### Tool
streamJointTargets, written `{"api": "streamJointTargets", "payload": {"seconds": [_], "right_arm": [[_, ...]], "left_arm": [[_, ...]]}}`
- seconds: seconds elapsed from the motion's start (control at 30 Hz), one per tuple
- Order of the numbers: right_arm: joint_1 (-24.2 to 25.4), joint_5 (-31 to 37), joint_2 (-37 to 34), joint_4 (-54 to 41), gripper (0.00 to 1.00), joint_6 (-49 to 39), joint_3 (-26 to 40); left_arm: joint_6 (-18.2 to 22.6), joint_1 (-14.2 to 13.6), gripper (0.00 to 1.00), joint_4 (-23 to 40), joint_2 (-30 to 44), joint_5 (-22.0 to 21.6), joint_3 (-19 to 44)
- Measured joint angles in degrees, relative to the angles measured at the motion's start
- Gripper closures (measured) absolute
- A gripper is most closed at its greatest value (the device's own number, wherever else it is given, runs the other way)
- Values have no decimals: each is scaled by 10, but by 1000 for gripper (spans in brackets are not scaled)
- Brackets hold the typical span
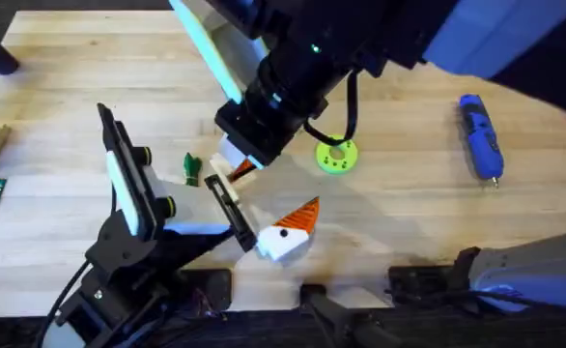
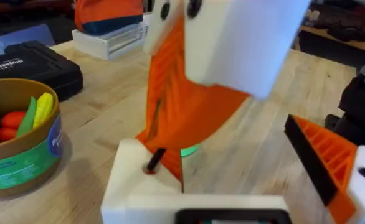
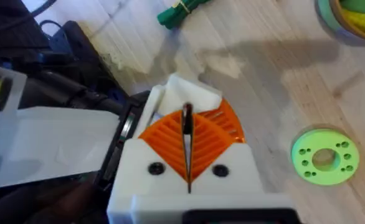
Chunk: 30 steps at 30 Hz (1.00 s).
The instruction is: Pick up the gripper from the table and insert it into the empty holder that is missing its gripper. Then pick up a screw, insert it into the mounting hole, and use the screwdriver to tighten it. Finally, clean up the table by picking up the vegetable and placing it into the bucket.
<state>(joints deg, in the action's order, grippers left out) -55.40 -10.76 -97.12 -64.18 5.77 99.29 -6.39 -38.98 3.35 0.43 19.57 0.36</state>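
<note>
The right gripper (image 3: pixel 187 134), pads pinched narrow on a dark screw (image 2: pixel 154 158), hangs tip-down over the white block (image 2: pixel 129 186), apparently to seat it in the mounting hole (image 2: pixel 149 169), with the screwdriver (image 1: pixel 481 135) lying ready at its three o'clock.

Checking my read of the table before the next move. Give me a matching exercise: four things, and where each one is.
Things:
1. screwdriver
2. vegetable
3. lime-green disc
4. bucket

Places:
A. just right of the right arm's wrist, overhead
B. far right of the table, lying alone
C. beside the black case, toy food inside
D. on the wood just left of the white-and-orange fingers

Pairs: 1-B, 2-D, 3-A, 4-C
</note>
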Motion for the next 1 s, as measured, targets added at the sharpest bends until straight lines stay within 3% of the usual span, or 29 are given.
{"api": "streamJointTargets", "payload": {"seconds": [1.0], "right_arm": [[0,0,-1,-5,994,0,0]], "left_arm": [[0,0,10,0,0,2,0]]}}
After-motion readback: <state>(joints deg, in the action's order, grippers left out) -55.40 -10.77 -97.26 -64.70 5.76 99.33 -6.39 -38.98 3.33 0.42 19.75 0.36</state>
